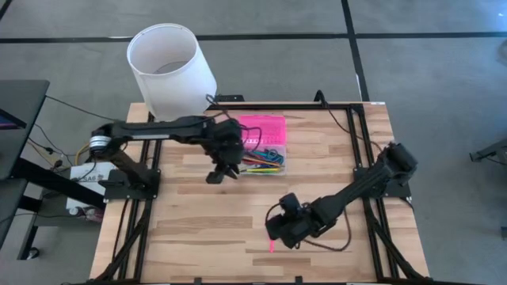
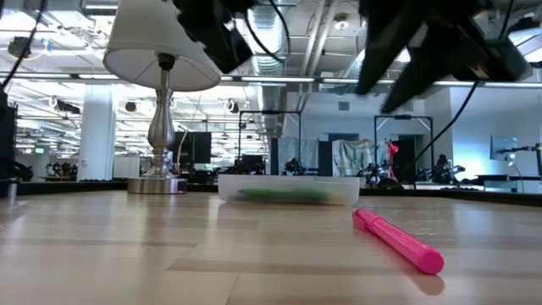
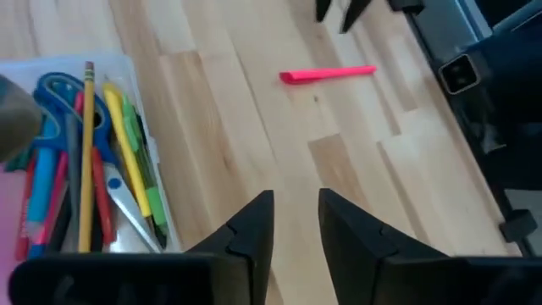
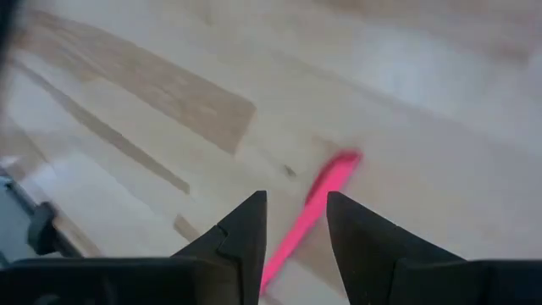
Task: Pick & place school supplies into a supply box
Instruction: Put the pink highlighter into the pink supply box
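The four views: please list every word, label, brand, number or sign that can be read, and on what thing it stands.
No text can be read in any view.
The white box beside the left arm's base carries dark marks, too small to read.
The pink marker and the supply box show no legible print.

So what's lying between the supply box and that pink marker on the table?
Nothing: in the high view only bare wood separates the supply box from the pink marker; the right gripper hovers over the marker.

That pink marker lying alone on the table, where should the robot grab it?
Around the middle of the pink marker, from straight above. It lies flat on the table with bare wood around it, and the open right gripper is already above it, fingers either side of its thin barrel.
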Controlling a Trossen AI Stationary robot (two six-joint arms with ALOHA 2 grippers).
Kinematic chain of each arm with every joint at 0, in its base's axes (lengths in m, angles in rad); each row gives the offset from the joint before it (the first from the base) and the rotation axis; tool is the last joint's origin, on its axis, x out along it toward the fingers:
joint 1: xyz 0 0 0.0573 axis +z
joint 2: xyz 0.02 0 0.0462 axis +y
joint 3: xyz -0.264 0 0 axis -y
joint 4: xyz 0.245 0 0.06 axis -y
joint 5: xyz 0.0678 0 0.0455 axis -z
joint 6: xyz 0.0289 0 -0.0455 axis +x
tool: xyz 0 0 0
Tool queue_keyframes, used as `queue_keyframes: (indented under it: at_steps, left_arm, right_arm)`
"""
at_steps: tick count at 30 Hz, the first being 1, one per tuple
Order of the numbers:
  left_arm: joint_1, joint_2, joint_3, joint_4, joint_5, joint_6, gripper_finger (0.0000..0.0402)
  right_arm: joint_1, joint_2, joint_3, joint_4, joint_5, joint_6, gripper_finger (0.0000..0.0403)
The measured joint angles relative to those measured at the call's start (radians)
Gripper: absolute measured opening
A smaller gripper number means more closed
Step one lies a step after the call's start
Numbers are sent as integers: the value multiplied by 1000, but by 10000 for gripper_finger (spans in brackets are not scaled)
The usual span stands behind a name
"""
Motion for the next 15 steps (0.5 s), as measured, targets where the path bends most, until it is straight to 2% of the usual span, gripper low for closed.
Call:
queue_keyframes:
  at_steps: [9,15]
  left_arm:
    - [7,-261,-163,38,-188,-14,64]
    - [15,-375,-283,73,-200,-69,61]
  right_arm:
    - [-2,114,96,-64,-58,256,118]
    - [-30,185,106,-10,-207,273,118]
